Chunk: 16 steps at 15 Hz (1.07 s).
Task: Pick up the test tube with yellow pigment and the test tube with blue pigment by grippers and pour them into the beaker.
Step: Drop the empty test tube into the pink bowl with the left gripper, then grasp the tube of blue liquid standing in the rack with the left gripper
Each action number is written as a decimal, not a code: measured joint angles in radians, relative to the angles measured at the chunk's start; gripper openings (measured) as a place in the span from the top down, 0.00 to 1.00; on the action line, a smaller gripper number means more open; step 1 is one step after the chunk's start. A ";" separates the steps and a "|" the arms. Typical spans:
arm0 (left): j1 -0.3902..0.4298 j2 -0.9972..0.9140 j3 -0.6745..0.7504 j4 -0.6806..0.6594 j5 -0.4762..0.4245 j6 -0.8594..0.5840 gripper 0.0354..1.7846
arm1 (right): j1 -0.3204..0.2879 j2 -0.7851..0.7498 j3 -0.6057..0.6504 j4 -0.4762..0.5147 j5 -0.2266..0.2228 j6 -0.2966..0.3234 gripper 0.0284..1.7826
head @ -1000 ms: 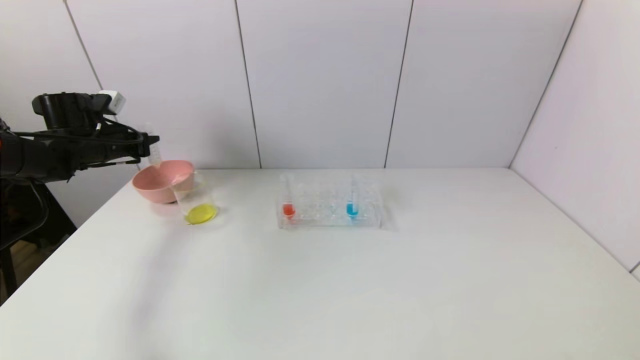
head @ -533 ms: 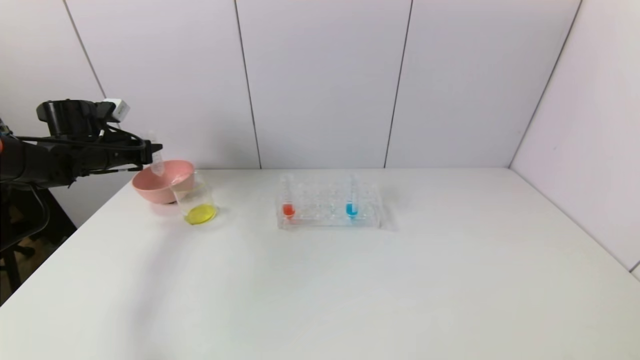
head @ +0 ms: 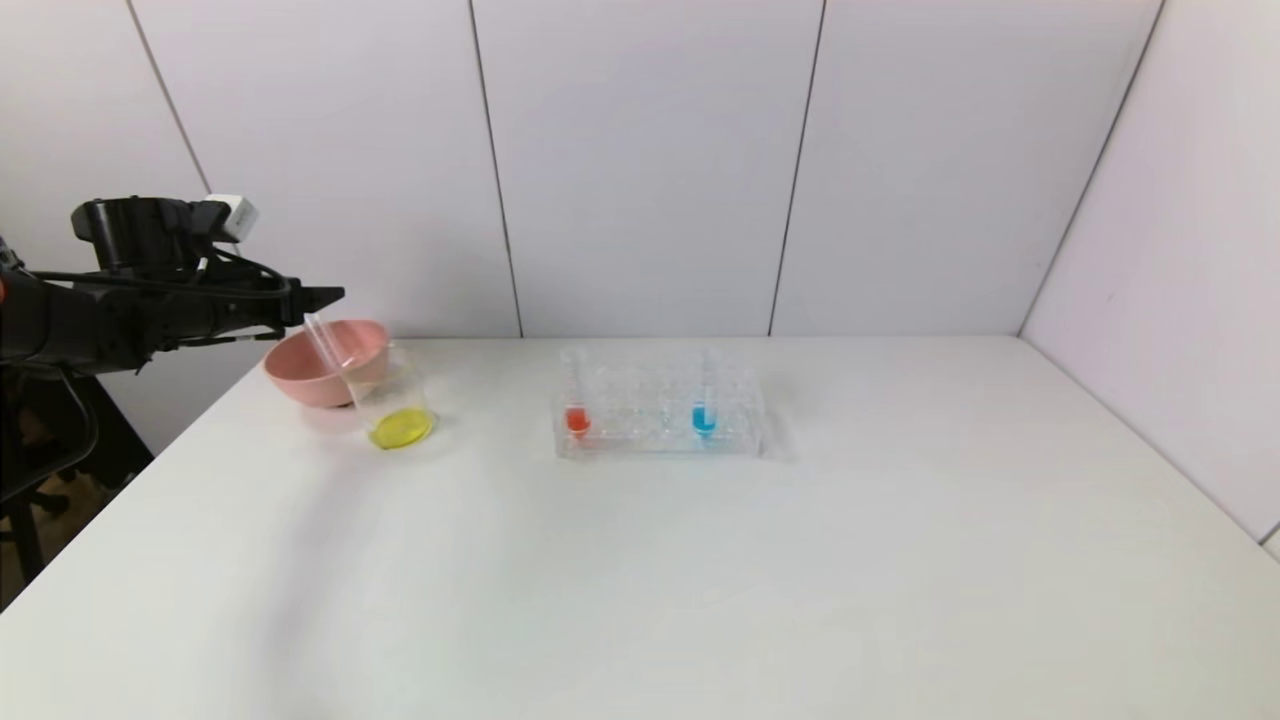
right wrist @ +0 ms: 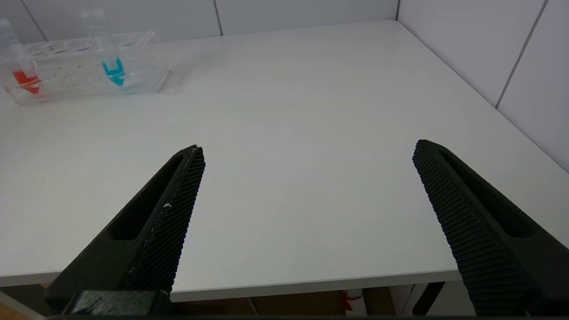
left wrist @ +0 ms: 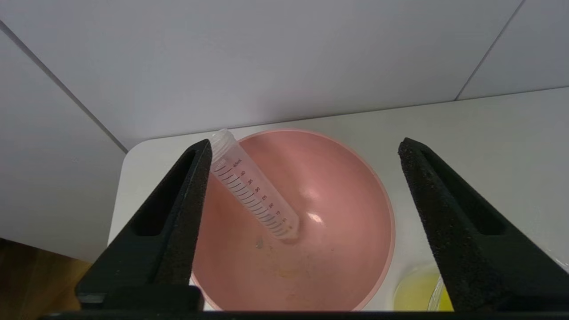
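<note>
My left gripper [head: 335, 293] [left wrist: 304, 142] hangs open above the pink bowl [head: 300, 375] [left wrist: 346, 213]. A clear graduated test tube [head: 325, 345] [left wrist: 253, 191] with only a yellow trace at its tip leans inside the bowl. Its threaded top is close beside one finger, free of any grip. The beaker [head: 395, 400] [left wrist: 418, 291] stands right next to the bowl with yellow liquid in its bottom. The test tube with blue pigment [head: 705, 400] [right wrist: 109, 58] stands upright in the clear rack [head: 660, 410] [right wrist: 66, 66]. My right gripper [right wrist: 309, 146] is open and empty over the table's near edge.
A tube with red liquid [head: 576, 400] [right wrist: 20, 66] stands at the rack's other end. White wall panels close the table at the back and on the right. The bowl sits near the table's far left corner.
The left gripper has opened and let go of the clear tube, which has dropped from between the jaws into the pink bowl and now leans there.
</note>
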 joint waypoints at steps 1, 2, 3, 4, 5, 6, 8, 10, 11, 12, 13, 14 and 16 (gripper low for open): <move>0.000 -0.003 0.000 0.000 0.000 0.000 0.10 | 0.000 0.000 0.000 0.000 0.000 0.000 0.04; -0.001 -0.006 -0.001 0.000 -0.001 0.000 0.06 | 0.000 0.000 0.000 0.000 0.000 0.000 0.04; -0.002 -0.012 -0.001 -0.001 -0.002 0.000 0.03 | 0.000 0.000 0.000 0.000 0.000 0.000 0.04; -0.003 -0.021 -0.001 -0.001 -0.002 -0.001 0.01 | 0.000 0.000 0.000 0.000 0.000 0.000 0.04; -0.004 -0.031 -0.001 -0.001 -0.001 -0.002 0.01 | 0.000 0.000 0.000 0.000 0.000 0.000 0.04; -0.009 -0.043 -0.002 -0.001 -0.001 -0.003 0.01 | 0.000 0.000 0.000 0.000 0.000 0.000 0.04; -0.028 -0.077 0.002 0.005 0.001 -0.023 0.01 | 0.000 0.000 0.000 0.000 0.000 0.000 0.04; -0.054 -0.120 0.017 0.012 0.029 -0.050 0.01 | 0.000 0.000 0.000 0.000 0.000 0.000 0.04; -0.068 -0.144 0.027 0.014 0.047 -0.061 0.01 | 0.000 0.000 0.000 0.000 0.000 0.000 0.04; -0.081 -0.166 0.037 0.014 0.061 -0.073 0.01 | 0.000 0.000 0.000 0.000 0.000 0.000 0.04; -0.097 -0.192 0.050 0.015 0.072 -0.087 0.01 | 0.000 0.000 0.000 0.000 0.000 0.000 0.04; -0.117 -0.218 0.064 0.015 0.091 -0.105 0.01 | 0.000 0.000 0.000 0.000 0.000 0.000 0.04; -0.177 -0.269 0.089 0.005 0.169 -0.127 0.01 | 0.000 0.000 0.000 0.000 0.000 0.000 0.04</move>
